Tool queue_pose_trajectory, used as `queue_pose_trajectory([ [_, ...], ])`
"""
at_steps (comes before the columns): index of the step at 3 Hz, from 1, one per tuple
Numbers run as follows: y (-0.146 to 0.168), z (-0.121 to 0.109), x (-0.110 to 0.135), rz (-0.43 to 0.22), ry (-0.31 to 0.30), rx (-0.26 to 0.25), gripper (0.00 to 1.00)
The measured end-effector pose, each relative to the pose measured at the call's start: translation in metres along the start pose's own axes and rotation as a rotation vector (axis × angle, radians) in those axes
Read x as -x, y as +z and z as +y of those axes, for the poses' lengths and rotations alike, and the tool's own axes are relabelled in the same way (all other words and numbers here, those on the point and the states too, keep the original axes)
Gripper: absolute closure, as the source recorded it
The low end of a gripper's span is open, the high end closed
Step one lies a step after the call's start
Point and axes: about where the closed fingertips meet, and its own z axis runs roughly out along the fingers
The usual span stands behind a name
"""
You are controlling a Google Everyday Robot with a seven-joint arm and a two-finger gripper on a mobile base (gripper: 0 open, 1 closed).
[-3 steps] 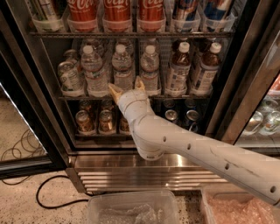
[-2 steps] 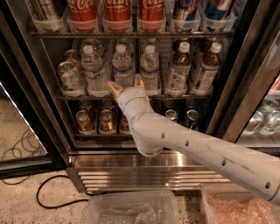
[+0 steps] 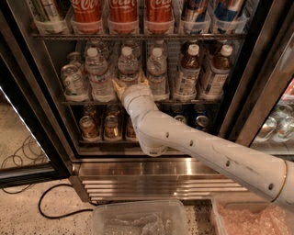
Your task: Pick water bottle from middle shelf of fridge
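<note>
Reaching into the tall dark-framed drinks fridge (image 3: 161, 170), the white claw (image 3: 131, 84) holds its tan fingers (image 3: 117, 88) apart around the small clear plastic water bottle (image 3: 127, 64), which stands on the thin wire middle shelf (image 3: 81, 102), not lifted yet.

Matt claw (image 3: 131, 83) at glossy clear-plastic water bottle (image 3: 128, 64), metal-railed middle shelf (image 3: 193, 101), brushed steel fridge (image 3: 161, 172) base.

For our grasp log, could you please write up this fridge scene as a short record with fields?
pincer: at the middle shelf, covering the foot of the water bottle
water bottle: upright, middle of three clear ones
right of them: brown drink bottles
shelf above: cola cans
shelf below: cans
fridge: open, arm reaching in
</note>
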Motion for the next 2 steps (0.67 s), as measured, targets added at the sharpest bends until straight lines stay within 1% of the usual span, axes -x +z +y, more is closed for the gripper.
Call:
queue_pose_trajectory([
  [1,0.0036,0.0015,0.0018,-0.008,-0.007,0.009,0.49],
  [2,0.0037,0.0016,0.0017,-0.008,-0.007,0.010,0.74],
])
